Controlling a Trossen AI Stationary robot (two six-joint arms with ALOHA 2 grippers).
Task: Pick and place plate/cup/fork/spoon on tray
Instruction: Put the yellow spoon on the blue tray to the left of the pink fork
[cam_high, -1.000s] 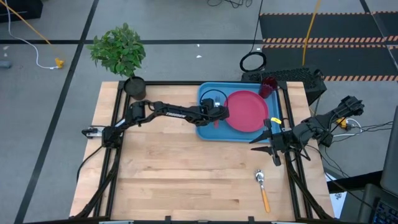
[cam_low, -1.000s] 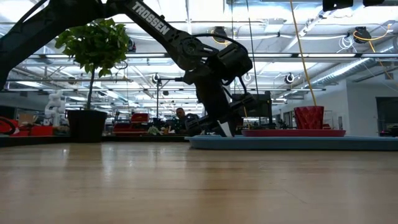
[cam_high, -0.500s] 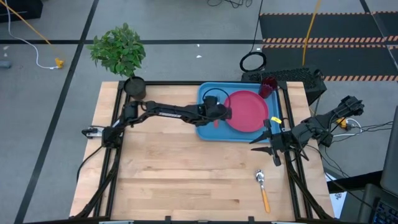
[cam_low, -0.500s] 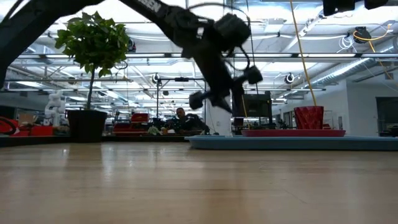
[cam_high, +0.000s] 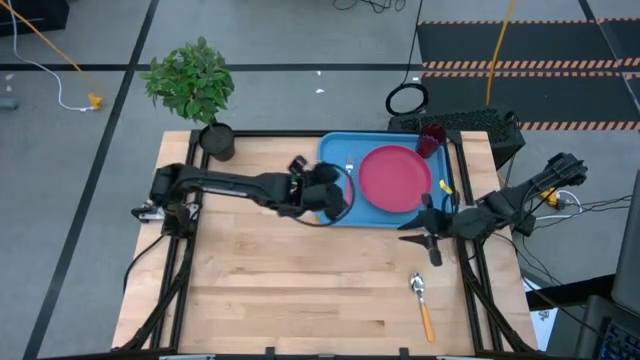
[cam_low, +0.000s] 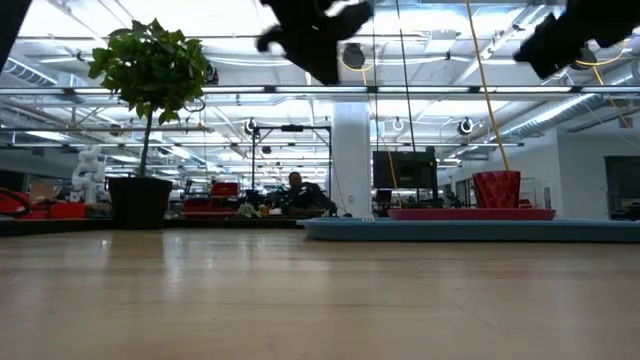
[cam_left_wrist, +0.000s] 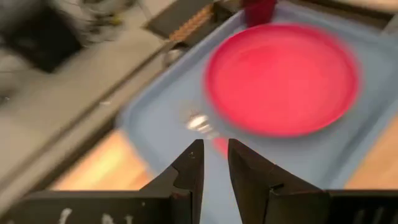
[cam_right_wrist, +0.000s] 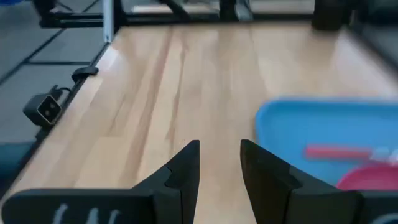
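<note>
The light-blue tray (cam_high: 335, 150) lies at the table's far right. On it rest the pink-red plate (cam_high: 395, 178) and, at its far right corner, the upright maroon cup (cam_high: 432, 140). The fork (cam_left_wrist: 200, 124) lies flat on the tray left of the plate, tines toward the far edge. The orange-handled spoon (cam_high: 421, 297) lies on the wood near the right edge. My left gripper (cam_left_wrist: 215, 152) hangs high above the tray's left rim, open by a narrow gap with nothing in it. My right gripper (cam_right_wrist: 219, 152) hovers open beyond the tray's near right corner.
A potted plant (cam_high: 217, 140) stands at the table's far left corner. Bare wood (cam_high: 300, 290) spreads over the near and left parts of the table. The tray's raised rim (cam_low: 470, 229) runs along the table's far right.
My left gripper has risen steeply from the tray floor beside the plate, drawn back toward the table's left and rolled about its own axis. The fork stays lying on the tray. My right gripper has rolled a little in place.
</note>
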